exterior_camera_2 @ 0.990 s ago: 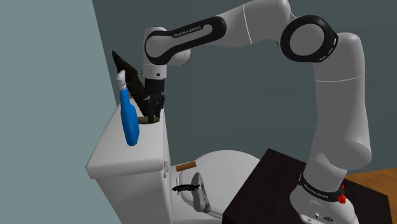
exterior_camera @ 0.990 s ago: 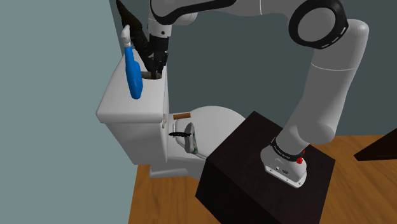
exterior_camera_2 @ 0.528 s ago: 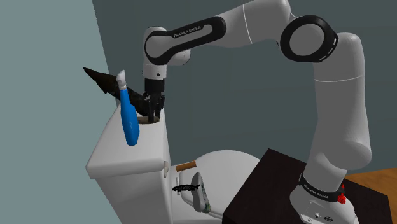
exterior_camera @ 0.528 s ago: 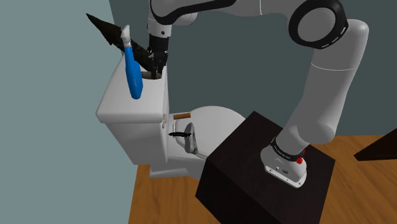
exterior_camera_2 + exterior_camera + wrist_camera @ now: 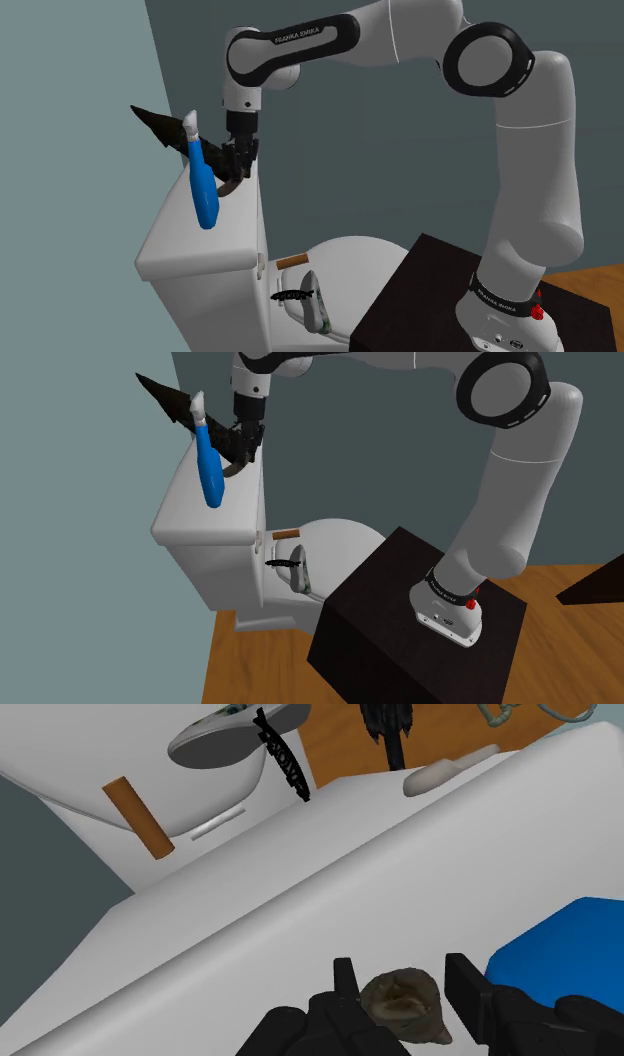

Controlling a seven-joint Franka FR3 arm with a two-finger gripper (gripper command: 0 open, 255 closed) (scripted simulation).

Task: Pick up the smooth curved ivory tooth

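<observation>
We are looking along the gripper in the wrist view, and there the fingers are pinching the tooth from both sides, just above the toilet tank. The tooth is showing as a small, mottled brown-grey lump, rounded at one end and narrowing toward the other. Its surface is reading as dull and uneven.

From the shoulder view we are seeing the gripper hanging over the back end of the toilet tank, with the tooth showing as a grey curved shape below the dark fingers. The second exterior view is giving much the same: the gripper is pointing straight down over the toilet tank.

Both outer views are showing the spray bottle whole. It is glossy blue with a white nozzle, and it is leaning on the tank just beside the gripper. In the wrist view we are getting just a blue corner of the bottle next to one finger. Behind the bottle in the second exterior view, a flat black pointed shape is jutting out past the tank; we cannot tell what it is.

The tank itself is plain, smooth white with softly rounded edges. Below its front, a short brown cylinder and a black toothed strip are lying against the white toilet seat. The wrist view is showing the cylinder as matte and the strip as finely serrated. The dark box stand is sitting on the wooden floor beside the toilet.
</observation>
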